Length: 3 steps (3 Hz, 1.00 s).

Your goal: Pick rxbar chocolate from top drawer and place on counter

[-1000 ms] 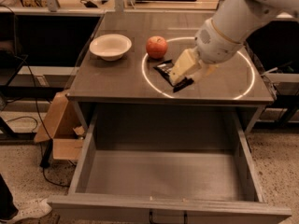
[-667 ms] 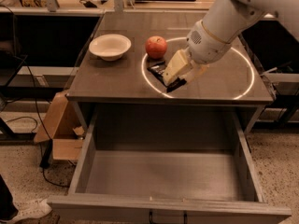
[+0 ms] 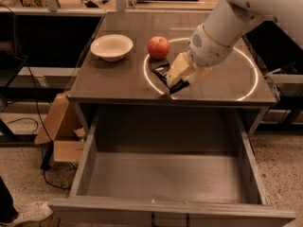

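The rxbar chocolate [image 3: 162, 70], a black wrapper bar, sits between the cream fingers of my gripper [image 3: 179, 82], just above the counter [image 3: 113, 82] near its front edge. The gripper is shut on the bar, which sticks out to the left at the left rim of the white circle [image 3: 252, 82]. The white arm comes down from the upper right. The top drawer [image 3: 165, 176] is pulled wide open below the counter, and its grey inside holds nothing that shows. Its dark handle [image 3: 168, 219] is at the bottom edge.
A red apple [image 3: 158, 47] stands on the counter just behind the gripper. A white bowl [image 3: 111, 47] sits to its left. A cardboard box [image 3: 60, 135] and cables lie on the floor to the left of the drawer. A shoe [image 3: 26, 214] is at the bottom left.
The gripper has moved left and a little towards the counter's front edge with the bar in it. Apple, bowl and drawer have not moved.
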Each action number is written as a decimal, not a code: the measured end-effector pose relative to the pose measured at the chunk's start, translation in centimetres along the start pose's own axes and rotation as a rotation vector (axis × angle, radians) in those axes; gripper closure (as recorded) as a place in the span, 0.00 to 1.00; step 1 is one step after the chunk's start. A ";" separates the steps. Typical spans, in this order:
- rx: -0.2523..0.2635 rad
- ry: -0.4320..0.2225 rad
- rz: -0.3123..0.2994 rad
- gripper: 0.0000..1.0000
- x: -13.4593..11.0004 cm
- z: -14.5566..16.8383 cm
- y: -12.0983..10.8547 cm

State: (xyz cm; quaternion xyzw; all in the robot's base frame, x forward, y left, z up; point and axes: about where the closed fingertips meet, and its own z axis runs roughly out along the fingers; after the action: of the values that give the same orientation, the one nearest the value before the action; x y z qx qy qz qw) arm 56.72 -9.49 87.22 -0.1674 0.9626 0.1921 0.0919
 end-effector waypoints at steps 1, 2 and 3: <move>0.046 -0.023 0.046 1.00 -0.8 0.9 -1.5; 0.065 -0.032 0.087 1.00 -1.4 2.4 -2.5; 0.064 -0.031 0.107 1.00 -1.9 3.6 -2.9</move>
State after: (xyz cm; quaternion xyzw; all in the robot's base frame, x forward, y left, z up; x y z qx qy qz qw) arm 59.95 -10.01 83.38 -0.1098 0.9743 0.1682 0.1016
